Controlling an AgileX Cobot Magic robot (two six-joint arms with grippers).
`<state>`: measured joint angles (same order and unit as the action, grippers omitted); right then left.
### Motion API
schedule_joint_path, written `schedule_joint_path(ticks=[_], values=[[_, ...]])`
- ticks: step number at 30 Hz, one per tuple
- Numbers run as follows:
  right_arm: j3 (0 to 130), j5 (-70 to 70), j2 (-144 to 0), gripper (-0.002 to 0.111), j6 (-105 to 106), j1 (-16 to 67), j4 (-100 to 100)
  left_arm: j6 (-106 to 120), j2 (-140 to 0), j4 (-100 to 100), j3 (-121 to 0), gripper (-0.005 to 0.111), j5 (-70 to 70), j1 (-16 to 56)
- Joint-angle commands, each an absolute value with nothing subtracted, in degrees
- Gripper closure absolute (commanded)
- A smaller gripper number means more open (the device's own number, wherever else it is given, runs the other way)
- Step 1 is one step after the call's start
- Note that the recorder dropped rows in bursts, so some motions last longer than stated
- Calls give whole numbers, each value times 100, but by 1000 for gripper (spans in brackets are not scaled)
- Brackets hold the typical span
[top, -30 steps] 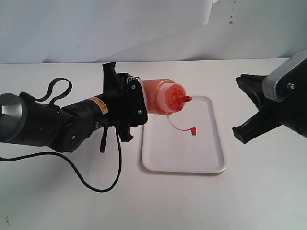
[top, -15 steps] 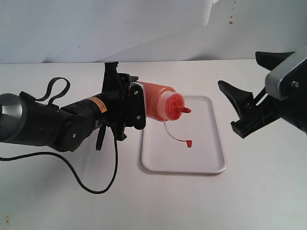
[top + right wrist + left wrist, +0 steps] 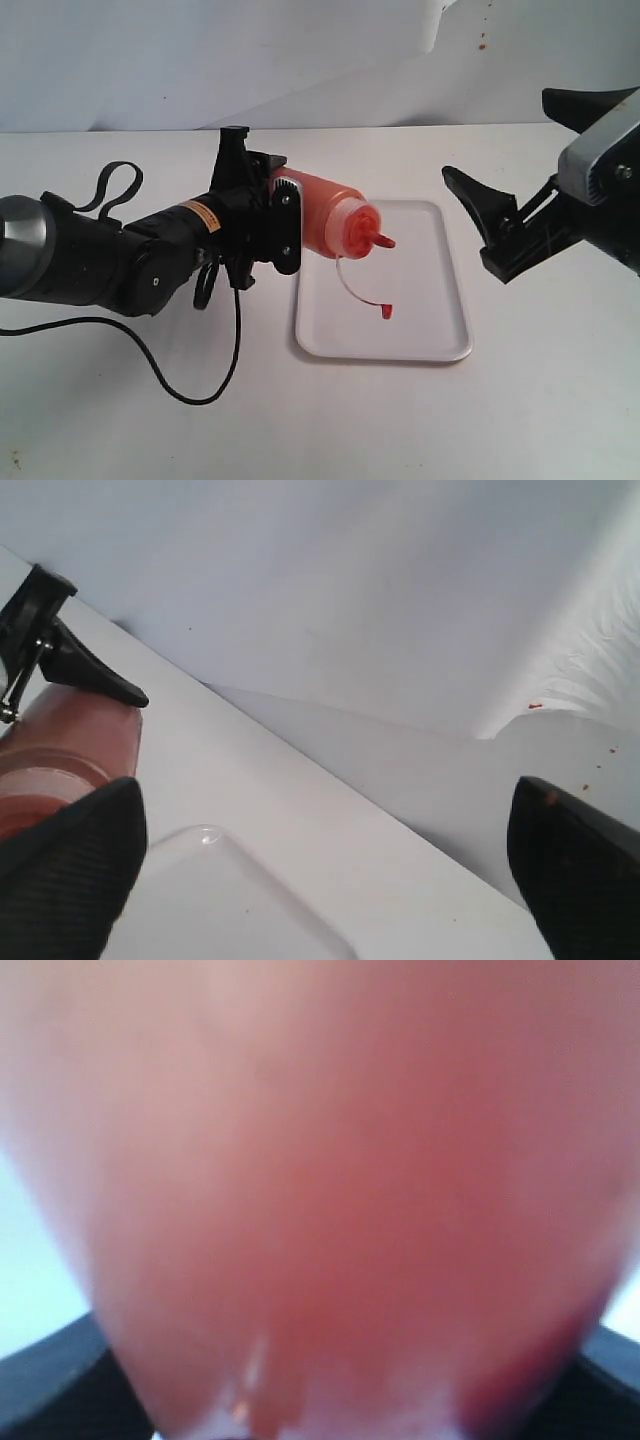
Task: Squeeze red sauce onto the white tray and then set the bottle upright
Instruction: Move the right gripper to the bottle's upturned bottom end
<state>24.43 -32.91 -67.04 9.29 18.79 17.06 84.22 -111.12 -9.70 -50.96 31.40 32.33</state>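
Left gripper [image 3: 287, 222] holds the bottle [image 3: 335, 218] tipped over the white tray [image 3: 430, 310]; right gripper [image 3: 496, 132] stands open.

The left jaws are clamped around the bottle's lower body, which lies nearly level above the table [image 3: 320, 420], its red nozzle [image 3: 383, 241] angled slightly down over the tray. The small red cap [image 3: 387, 312] dangles on its thin tether just above the tray floor. In the left wrist view the red-orange bottle fills the frame as a blur. The right gripper hovers past the tray's right edge, jaws spread wide and holding nothing, well apart from the bottle.
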Motion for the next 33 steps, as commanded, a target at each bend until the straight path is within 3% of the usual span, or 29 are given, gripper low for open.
schedule_joint_path(ticks=[1,21,33], values=[[2484,-3441,-6711,19,823,1894,2230,8980,-11014,-1453,-5134,107,3788,3261],[2484,-3903,-7600,19,92,1894,2475,11458,-11014,-1643,-5134,107,4948,3793],[3662,-3843,-8245,19,-3206,1894,5623,11896,-11014,-2107,-5134,107,4974,3793]])
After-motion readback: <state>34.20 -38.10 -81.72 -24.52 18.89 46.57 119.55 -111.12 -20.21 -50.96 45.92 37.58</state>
